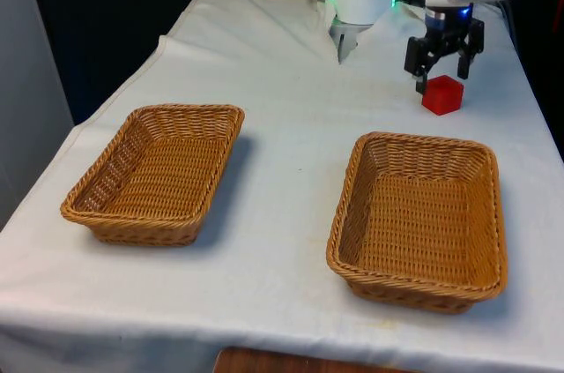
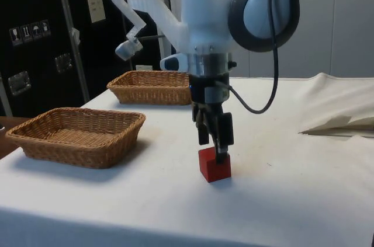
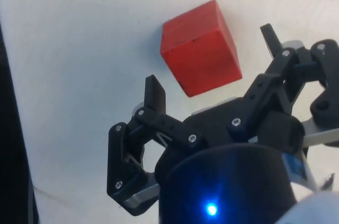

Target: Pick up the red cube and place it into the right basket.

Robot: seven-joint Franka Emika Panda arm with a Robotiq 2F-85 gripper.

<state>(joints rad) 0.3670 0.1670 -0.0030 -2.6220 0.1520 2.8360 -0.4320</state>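
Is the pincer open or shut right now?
Open: the pincer has its fingers spread apart above the red cube, which sits untouched on the cloth.

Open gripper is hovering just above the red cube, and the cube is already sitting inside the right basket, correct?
Not quite. The red cube sits on the white cloth, outside both baskets, as the front view shows. The rest holds: the open gripper hovers just above it.

Red cube (image 1: 441,94), plain solid colour, faint dark scuff on one face, just below the open jaws. Gripper (image 1: 443,73) black. Arm (image 2: 216,19) white with dark grey joint cover. Two wicker baskets (image 1: 418,219) (image 1: 157,170) golden-brown, woven pattern. Tablecloth (image 1: 282,108) plain white.
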